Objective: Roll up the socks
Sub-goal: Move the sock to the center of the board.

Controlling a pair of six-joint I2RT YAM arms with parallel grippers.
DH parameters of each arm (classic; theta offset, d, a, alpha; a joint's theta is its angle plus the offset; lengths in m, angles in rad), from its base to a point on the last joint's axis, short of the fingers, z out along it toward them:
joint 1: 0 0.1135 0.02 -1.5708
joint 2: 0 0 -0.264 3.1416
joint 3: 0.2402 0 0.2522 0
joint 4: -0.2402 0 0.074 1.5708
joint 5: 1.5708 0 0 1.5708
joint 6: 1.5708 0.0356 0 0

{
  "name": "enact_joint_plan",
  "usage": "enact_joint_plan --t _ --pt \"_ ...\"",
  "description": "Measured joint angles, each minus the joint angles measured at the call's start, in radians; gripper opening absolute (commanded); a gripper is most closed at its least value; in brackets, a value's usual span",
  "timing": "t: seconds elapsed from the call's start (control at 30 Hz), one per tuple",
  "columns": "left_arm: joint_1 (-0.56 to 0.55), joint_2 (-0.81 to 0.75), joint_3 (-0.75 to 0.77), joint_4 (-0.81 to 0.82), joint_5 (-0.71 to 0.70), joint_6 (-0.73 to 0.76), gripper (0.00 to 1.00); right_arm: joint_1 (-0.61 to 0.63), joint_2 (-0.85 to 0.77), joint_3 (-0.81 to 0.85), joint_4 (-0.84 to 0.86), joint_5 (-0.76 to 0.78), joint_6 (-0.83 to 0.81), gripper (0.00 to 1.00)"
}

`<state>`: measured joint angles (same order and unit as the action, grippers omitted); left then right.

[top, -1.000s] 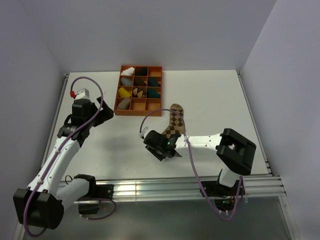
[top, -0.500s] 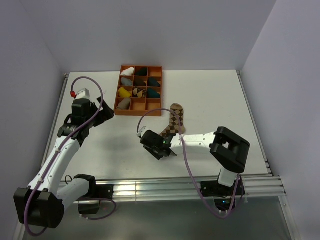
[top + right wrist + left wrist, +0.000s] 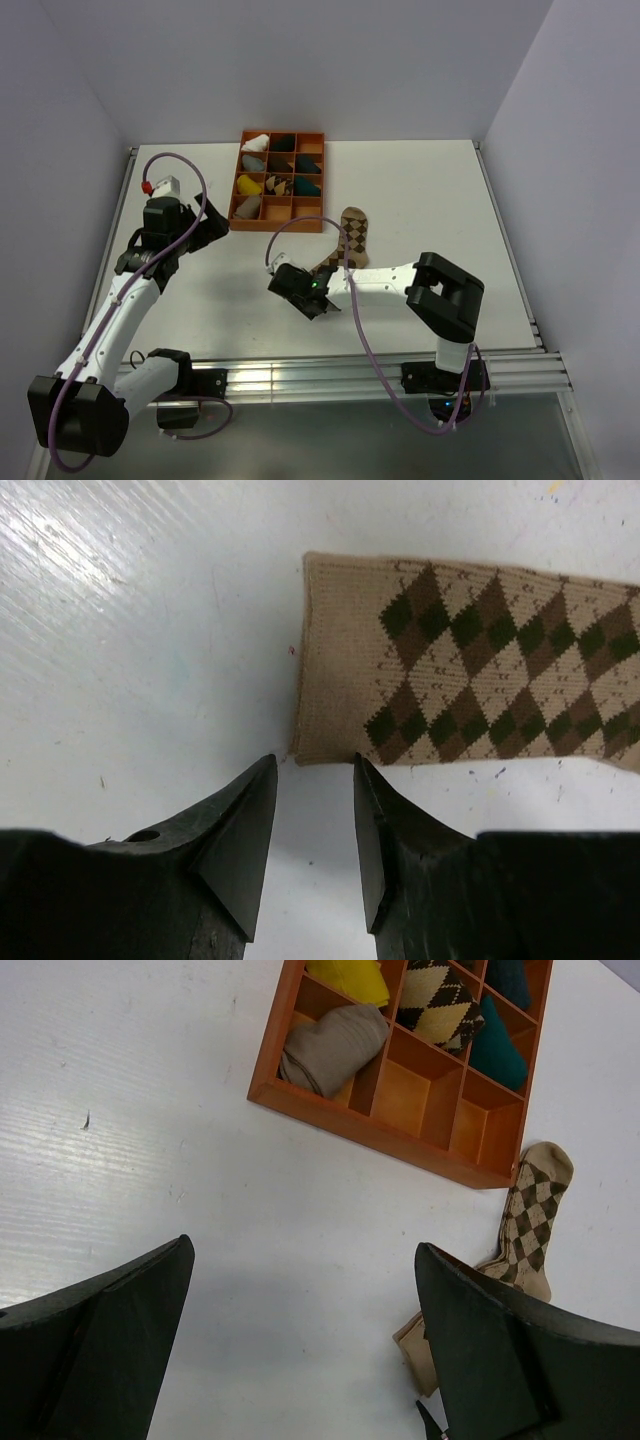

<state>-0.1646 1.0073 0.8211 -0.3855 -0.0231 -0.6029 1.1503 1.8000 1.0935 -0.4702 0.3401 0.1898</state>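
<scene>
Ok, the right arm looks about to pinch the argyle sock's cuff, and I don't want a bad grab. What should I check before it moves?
1. Right gripper empty, jaws partly apart: ok.
2. Its tips lined up with the cuff end of the tan-and-brown argyle fabric sock: ok, they sit just short of the cuff's near corner.
3. Cuff lying flat on the white table: ok.
4. A second sock stacked under the argyle one: cannot tell, only the argyle one shows plainly.
5. Left gripper wide open, empty and away from the sock: ok.
</scene>
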Motion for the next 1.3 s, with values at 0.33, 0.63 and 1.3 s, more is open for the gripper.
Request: enact_joint_plan --t 0.33,0.63,1.3 --pt "0.0 0.0 0.0 0.0 0.0 0.0 0.98 0.004 0.0 0.052 -0.069 0.013 0.041 0.44" --pt "0.0 0.0 0.0 0.0 0.0 0.0 0.98 0.004 0.039 0.065 -0.064 0.01 0.041 0.44" --pt "0.0 0.0 -0.006 0.004 0.017 0.0 0.98 -0.003 0.104 0.122 -0.059 0.026 0.064 0.28"
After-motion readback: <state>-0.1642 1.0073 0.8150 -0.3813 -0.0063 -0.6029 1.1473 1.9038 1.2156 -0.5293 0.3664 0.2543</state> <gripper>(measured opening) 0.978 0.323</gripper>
